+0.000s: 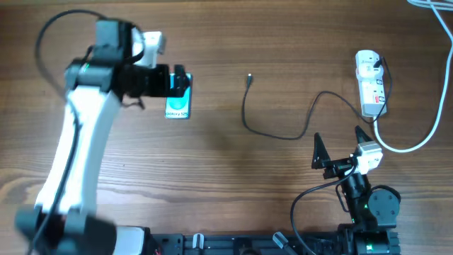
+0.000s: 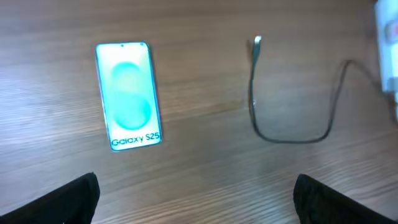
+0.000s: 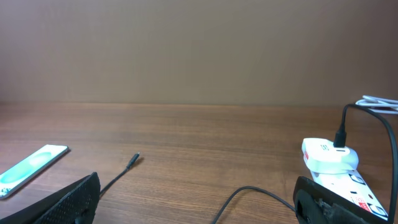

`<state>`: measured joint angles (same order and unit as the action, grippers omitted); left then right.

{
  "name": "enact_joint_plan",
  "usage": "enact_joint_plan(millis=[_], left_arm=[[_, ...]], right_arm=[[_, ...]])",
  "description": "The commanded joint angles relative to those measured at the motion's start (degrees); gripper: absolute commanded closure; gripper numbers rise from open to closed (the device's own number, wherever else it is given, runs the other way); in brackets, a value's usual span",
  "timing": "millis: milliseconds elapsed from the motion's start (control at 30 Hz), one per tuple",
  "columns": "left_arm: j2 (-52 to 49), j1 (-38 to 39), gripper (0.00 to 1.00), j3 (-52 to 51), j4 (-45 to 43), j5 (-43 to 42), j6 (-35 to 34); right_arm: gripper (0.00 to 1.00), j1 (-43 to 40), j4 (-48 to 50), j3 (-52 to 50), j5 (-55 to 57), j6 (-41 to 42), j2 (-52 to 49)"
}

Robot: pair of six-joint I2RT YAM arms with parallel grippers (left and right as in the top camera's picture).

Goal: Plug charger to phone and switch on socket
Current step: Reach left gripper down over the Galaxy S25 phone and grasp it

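The phone (image 1: 178, 108) lies flat on the table with its cyan screen up; it also shows in the left wrist view (image 2: 129, 94) and the right wrist view (image 3: 31, 168). My left gripper (image 1: 177, 83) is open and empty, hovering over the phone's far end (image 2: 199, 208). The charger's black cable (image 1: 283, 136) loops across the table. Its connector tip (image 1: 250, 78) (image 2: 257, 42) (image 3: 132, 160) lies free, right of the phone. Its plug head (image 1: 380, 65) (image 3: 340, 138) sits in the white socket (image 1: 369, 85) (image 3: 333, 160). My right gripper (image 1: 340, 145) (image 3: 202, 208) is open and empty, below the socket.
The socket's thick white cord (image 1: 417, 145) curves from its near end out to the right and up along the table's right edge. The left arm's white body (image 1: 78, 142) spans the left side of the table.
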<state>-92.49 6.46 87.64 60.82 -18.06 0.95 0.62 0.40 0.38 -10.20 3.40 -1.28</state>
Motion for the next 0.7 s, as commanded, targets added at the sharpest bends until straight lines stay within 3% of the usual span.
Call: enact_joint_plan(millis=[0, 267, 433, 667], left_arm=[[-7.9, 2.4, 0.0, 2.2, 0.0, -0.5, -0.1], [-14.3, 3.5, 0.0, 2.2, -5.8, -4.6, -0.2], [-14.9, 6.0, 0.01, 2.2, -8.4, 8.9, -14.1], [-19.3, 7.8, 0.03, 2.2, -9.0, 12.9, -18.4]], right_arm=[[0.0, 0.2, 0.3, -0.1, 0.8, 0.0, 0.2], [0.0, 0.2, 0.3, -0.1, 0.8, 0.0, 0.2], [0.0, 0.2, 0.3, -0.1, 0.8, 0.0, 0.2], [0.0, 0.2, 0.3, -0.1, 0.8, 0.0, 0.2]])
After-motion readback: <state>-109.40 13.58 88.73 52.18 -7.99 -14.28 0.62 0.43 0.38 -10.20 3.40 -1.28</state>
